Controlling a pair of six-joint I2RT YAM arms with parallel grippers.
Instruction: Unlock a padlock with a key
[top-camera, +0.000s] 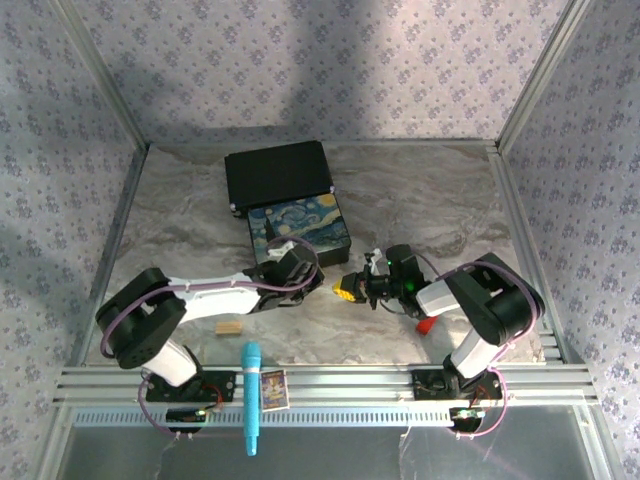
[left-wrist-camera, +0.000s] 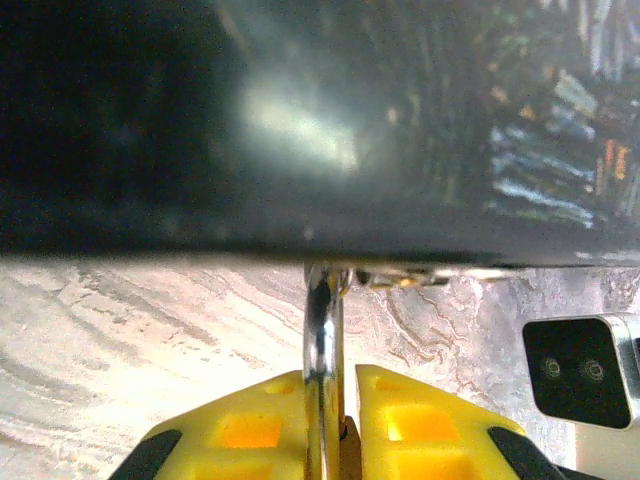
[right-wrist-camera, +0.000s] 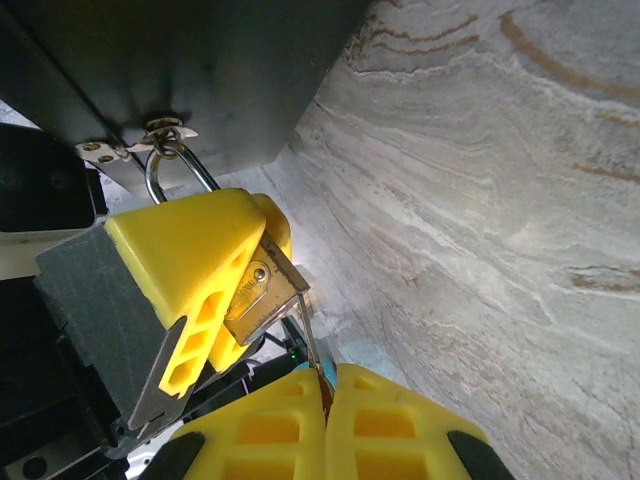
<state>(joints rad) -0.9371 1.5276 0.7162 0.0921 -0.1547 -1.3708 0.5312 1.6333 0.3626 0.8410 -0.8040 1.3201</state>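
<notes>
Padlock (right-wrist-camera: 255, 292) shows as little more than a brass wedge clamped between the yellow fingers of the left gripper (left-wrist-camera: 330, 388), so its keyhole face cannot be made out. In the left wrist view its body is cut off at the bottom edge, and only the silvery shackle (left-wrist-camera: 322, 330) rises clear of the pads. The key (right-wrist-camera: 311, 340) is a thin pale blade seen edge on. Its head is buried between the pressed-together fingers of the right gripper (right-wrist-camera: 327, 385), which pinch it. The blade reaches the padlock's lower corner, but whether its tip sits in the keyhole cannot be told. A red block (top-camera: 426, 324) is half covered by the right arm, and a tan wooden block (top-camera: 229, 327) lies just beside the left forearm. From the bases at the near rail, the left arm folds its elbow out to the left and runs its forearm rightward. The right arm folds its elbow out to the right and reaches leftward. The two wrists meet nose to nose just in front of the painted box (top-camera: 300, 228). There the shackle hangs through a small metal hasp (right-wrist-camera: 150, 135) on the box's dark front wall. Beyond the shut box lies a separate black case.
</notes>
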